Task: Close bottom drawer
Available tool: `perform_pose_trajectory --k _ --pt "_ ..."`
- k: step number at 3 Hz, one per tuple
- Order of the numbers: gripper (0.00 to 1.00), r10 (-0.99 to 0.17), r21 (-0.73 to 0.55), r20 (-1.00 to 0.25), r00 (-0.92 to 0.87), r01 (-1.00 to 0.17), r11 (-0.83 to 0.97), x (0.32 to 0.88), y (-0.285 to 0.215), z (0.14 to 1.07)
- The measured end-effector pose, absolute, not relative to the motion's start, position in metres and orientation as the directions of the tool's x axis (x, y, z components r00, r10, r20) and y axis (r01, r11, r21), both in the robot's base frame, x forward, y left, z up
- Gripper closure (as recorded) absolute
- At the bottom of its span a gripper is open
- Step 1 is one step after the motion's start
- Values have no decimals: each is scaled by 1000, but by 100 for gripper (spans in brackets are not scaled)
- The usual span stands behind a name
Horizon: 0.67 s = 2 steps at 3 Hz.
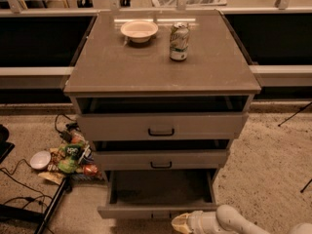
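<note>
Low over the floor (273, 169), the arm (235, 221) lies level, gripper (181, 223) beside bottom drawer (146, 210).

The bottom drawer (160, 194) is the lowest of three and the narrowest, grey-brown like the others. It stands pulled well out, so its plain tray lies open to view, with the back part in shadow under the middle drawer (161, 159). Its front is low and flat, sits level, and carries a small dark bar handle (161, 214) at the middle. The hand (181, 223) is just below the front's right half, at the bottom edge of the view.
</note>
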<state>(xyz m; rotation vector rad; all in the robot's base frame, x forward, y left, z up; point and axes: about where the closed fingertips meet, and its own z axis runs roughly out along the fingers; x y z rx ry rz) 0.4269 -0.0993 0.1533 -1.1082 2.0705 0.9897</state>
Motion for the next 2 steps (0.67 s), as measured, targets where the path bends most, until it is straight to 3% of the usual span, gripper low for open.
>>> perform_pose_trajectory --k 1,2 --pt "100 -428 332 -764 -483 -863 381 432 -99 154" --pt "100 -421 309 -771 -478 -858 410 479 -98 156"
